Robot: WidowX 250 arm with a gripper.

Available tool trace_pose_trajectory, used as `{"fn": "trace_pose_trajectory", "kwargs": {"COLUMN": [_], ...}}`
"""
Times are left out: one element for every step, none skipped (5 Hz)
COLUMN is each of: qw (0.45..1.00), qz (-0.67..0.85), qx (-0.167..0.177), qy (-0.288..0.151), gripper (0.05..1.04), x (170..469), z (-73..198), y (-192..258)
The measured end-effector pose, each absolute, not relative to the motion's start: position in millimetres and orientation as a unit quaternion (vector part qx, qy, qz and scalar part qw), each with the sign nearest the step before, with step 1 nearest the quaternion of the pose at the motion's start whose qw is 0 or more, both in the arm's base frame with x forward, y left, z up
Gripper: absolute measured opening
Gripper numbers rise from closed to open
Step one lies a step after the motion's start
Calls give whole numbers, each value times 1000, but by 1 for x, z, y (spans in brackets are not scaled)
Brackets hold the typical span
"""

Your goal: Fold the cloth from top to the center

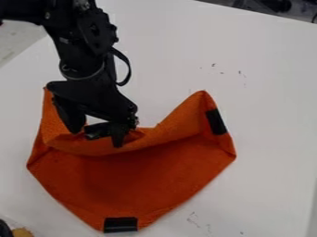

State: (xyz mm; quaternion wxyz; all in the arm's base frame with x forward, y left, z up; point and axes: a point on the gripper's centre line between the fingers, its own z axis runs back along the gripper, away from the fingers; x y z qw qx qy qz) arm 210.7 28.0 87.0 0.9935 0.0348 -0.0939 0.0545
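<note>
The claw (97, 139), left of centre, stands open at the inward-dipping top edge of the orange cloth (136, 176) in the lower middle, presumably so the fold can settle centrally.

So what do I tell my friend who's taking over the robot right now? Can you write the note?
Gripper: down at the cloth's top edge; I can't tell if it holds on.
Cloth: orange, on the white table, with a black patch at its right and bottom.
Done: the top edge dips in the middle, but the upper corners stick up.
Left: bring the top to the center and lay the fold flat.
</note>
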Motion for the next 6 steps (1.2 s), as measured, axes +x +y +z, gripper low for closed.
{"fn": "trace_pose_trajectory", "kwargs": {"qw": [996, 996, 996, 996, 996, 996], "qz": [48, 48, 49, 49, 49, 49], "qx": [41, 41, 41, 41, 41, 41], "qy": [-64, -60, -59, -60, -59, -59], "gripper": [1000, 1000, 1000, 1000, 1000, 1000], "x": [222, 220, 220, 220, 220, 220], "z": [88, 88, 88, 88, 88, 88], "y": [31, 31, 31, 31, 31, 31]}}
